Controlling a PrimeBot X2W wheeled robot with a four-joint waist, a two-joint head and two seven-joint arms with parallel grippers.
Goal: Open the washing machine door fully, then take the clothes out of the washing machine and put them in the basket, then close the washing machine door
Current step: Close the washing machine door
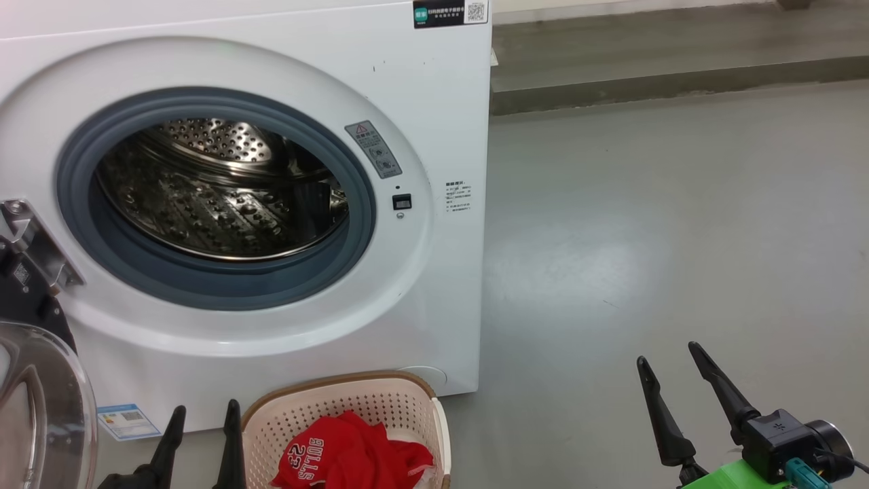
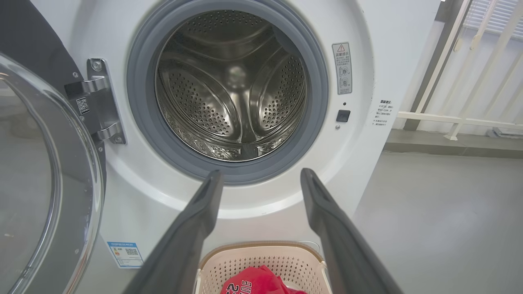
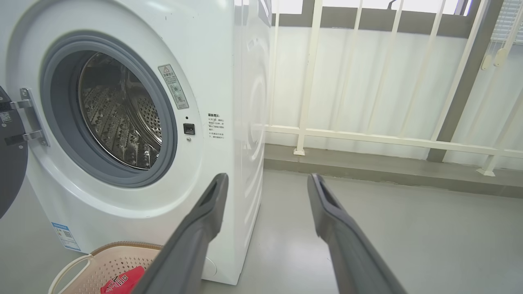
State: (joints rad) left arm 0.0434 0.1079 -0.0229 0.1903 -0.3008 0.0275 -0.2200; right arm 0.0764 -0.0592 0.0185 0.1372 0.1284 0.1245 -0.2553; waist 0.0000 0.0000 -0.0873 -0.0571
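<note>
The white washing machine [image 1: 421,95] [image 2: 367,24] [image 3: 212,49] stands with its round mouth uncovered and a bare steel drum [image 1: 217,190] [image 2: 231,83] inside. Its door [image 1: 41,401] [image 2: 45,179] hangs swung out on the left hinge. The basket [image 1: 380,407] [image 2: 265,259] [image 3: 110,261] sits on the floor against the machine's front, with the red clothes [image 1: 346,455] [image 2: 253,283] [image 3: 120,281] lying in it. My left gripper [image 1: 204,411] [image 2: 261,173] is open, just left of the basket. To the right of the machine, my right gripper [image 1: 669,353] [image 3: 267,177] is open over bare floor.
Grey floor [image 1: 645,224] stretches to the right of the machine. A low concrete ledge [image 1: 679,75] and a white railing [image 3: 367,139] run along the back. The door's metal hinge [image 1: 34,244] [image 2: 98,102] juts from the machine's left side.
</note>
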